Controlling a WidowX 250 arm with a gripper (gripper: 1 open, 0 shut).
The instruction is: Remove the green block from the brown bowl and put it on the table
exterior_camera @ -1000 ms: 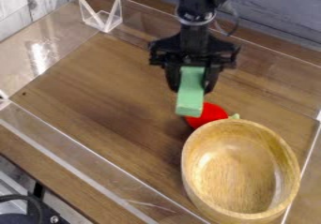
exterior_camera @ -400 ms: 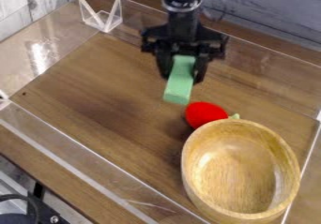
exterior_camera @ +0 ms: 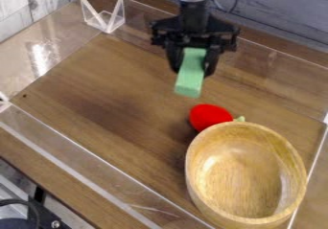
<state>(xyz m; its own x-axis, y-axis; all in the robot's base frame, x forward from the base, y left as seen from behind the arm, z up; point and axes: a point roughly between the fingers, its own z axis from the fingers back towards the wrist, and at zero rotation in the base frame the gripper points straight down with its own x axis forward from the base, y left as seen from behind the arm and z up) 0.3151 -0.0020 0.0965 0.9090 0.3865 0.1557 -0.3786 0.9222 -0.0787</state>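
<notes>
My gripper [exterior_camera: 195, 60] is shut on the top end of the green block [exterior_camera: 191, 75], a long light green bar that hangs down tilted above the table [exterior_camera: 103, 89], clear of its surface. The brown bowl [exterior_camera: 246, 171] sits at the front right, wide, of light tan wood, with nothing inside it. The block hangs well behind and to the left of the bowl, above the middle back of the tabletop.
A red rounded object [exterior_camera: 210, 116] lies on the table just behind the bowl's rim, below and right of the hanging block. Clear plastic walls [exterior_camera: 77, 175] edge the table. A clear stand [exterior_camera: 103, 14] sits at the back left corner.
The gripper has carried the green block away from the bowl, toward the back of the table and higher. The bowl and the red object stayed put.
</notes>
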